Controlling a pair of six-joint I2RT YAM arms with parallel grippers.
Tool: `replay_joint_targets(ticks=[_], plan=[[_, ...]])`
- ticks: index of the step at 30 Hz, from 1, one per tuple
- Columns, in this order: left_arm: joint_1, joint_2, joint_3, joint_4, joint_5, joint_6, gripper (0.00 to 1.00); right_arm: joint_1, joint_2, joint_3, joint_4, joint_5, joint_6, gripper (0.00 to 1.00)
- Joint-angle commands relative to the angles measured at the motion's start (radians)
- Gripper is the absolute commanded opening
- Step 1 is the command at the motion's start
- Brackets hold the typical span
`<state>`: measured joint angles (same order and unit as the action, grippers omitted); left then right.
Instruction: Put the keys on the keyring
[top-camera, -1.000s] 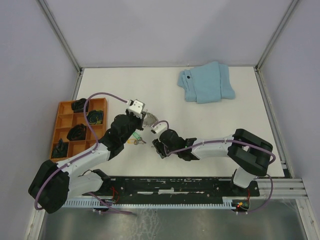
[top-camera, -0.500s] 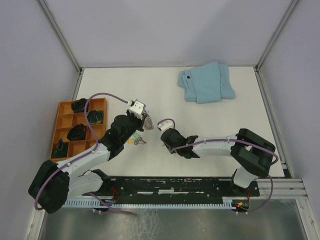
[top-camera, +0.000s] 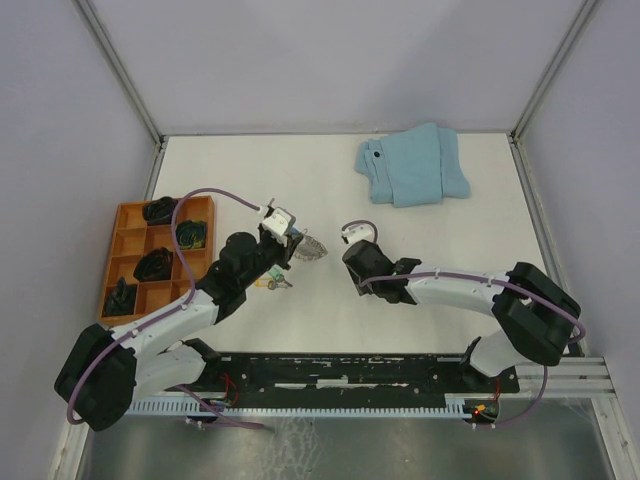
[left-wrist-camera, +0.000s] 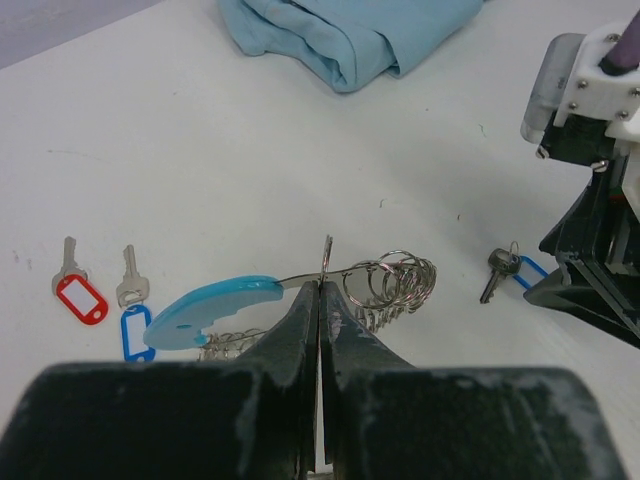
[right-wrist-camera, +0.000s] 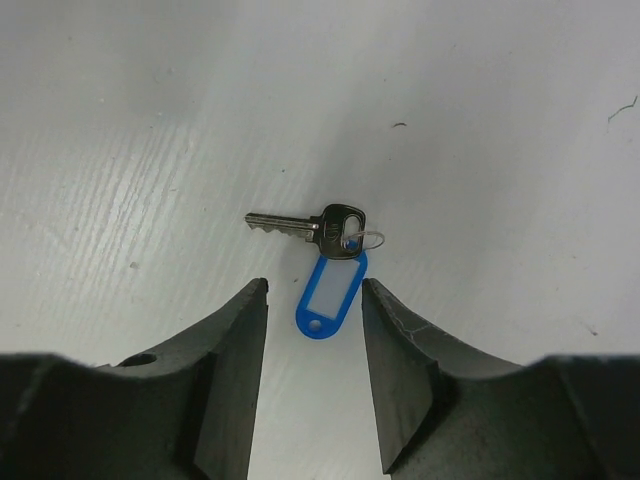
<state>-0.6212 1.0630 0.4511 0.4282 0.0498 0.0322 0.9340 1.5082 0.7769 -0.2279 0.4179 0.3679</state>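
Slippage is the risk: the right fingers (right-wrist-camera: 235, 360) stand apart above a blue-tagged key (right-wrist-camera: 318, 223) on the table (right-wrist-camera: 480, 120) (its tag (right-wrist-camera: 330, 285) nearest them), and pinching only the tag might leave the key swinging. The left fingers (left-wrist-camera: 295, 340) are clamped on the keyring (left-wrist-camera: 215, 305), just left of that key.

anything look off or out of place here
Nothing stands out. The left gripper pinches the grey wire keyring with the blue plastic section; a silver key with a blue tag lies flat on the white table below the open right gripper.
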Motion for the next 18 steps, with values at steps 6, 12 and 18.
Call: replay_joint_targets(ticks=[6, 12, 18], plan=[[0.001, -0.001, 0.014, 0.078, 0.099, 0.047, 0.03, -0.018, 0.018, 0.056, -0.061, 0.137, 0.307, 0.5], [0.001, 0.014, 0.028, 0.06, 0.121, 0.052, 0.03, -0.021, 0.034, 0.036, -0.026, 0.244, 0.413, 0.45], [0.001, 0.013, 0.029, 0.06, 0.136, 0.055, 0.03, -0.031, 0.057, 0.028, -0.001, 0.276, 0.467, 0.41]])
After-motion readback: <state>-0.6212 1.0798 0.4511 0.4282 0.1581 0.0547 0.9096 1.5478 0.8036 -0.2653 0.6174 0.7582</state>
